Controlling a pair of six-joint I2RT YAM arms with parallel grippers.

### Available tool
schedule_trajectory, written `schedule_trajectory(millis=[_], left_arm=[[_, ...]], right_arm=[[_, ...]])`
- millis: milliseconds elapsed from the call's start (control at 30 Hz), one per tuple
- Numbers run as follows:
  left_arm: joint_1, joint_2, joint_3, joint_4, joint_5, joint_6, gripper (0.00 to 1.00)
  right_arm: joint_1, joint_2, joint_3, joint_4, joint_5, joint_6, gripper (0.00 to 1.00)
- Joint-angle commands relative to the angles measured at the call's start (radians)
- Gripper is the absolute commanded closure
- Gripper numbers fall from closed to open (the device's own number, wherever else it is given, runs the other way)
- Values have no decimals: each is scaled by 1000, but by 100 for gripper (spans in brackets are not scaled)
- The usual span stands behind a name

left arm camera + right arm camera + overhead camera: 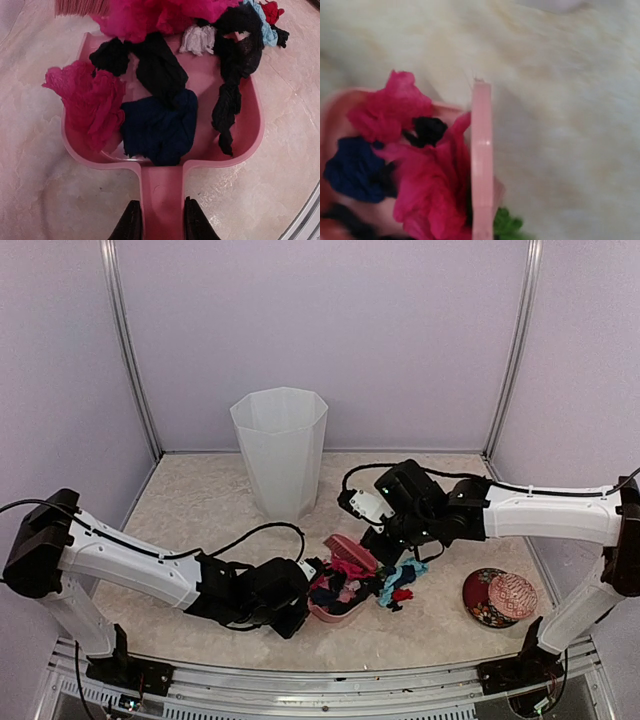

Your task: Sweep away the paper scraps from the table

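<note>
My left gripper (161,220) is shut on the handle of a pink dustpan (247,145) that lies flat on the table (200,500). Paper scraps fill the pan: magenta (90,102), black (160,65), dark blue (160,125) and white (198,39). Teal (405,575) and red (402,594) scraps lie on the table just past the pan's mouth. A pink brush (352,552) stands over the heap at the pan's mouth, held by my right gripper (378,538). In the right wrist view the brush handle (481,150) runs up from the bottom edge, and the fingers are out of sight.
A tall white bin (280,450) stands behind the pan, at the back middle of the table. A round red patterned dish (498,597) sits at the front right near my right arm's base. Pale walls ring the table on three sides.
</note>
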State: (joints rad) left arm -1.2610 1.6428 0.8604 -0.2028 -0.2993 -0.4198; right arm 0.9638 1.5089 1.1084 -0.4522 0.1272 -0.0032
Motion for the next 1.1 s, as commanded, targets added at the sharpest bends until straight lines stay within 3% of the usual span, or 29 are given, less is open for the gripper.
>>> schedule_trajectory(millis=[0,133,667,900,1067], left_arm=[[13,42,4,6,-34,-7,100],[9,39,-23,47,-49,-10,100],[-59,-5,-121,154,-84,33,100],[-65,-7,-121,166,-87,46,100],[-66,3,-106,175,-70,74,100]], right_arm=[[22,-58,-37,1,-130,111,100],[22,-91,-55,13,-110,142,100],[-19,-285,-32,-89,447,225,100],[-63,-269,-70,-190,517,280,100],[-68,-243,-109,-200,446,316,100]])
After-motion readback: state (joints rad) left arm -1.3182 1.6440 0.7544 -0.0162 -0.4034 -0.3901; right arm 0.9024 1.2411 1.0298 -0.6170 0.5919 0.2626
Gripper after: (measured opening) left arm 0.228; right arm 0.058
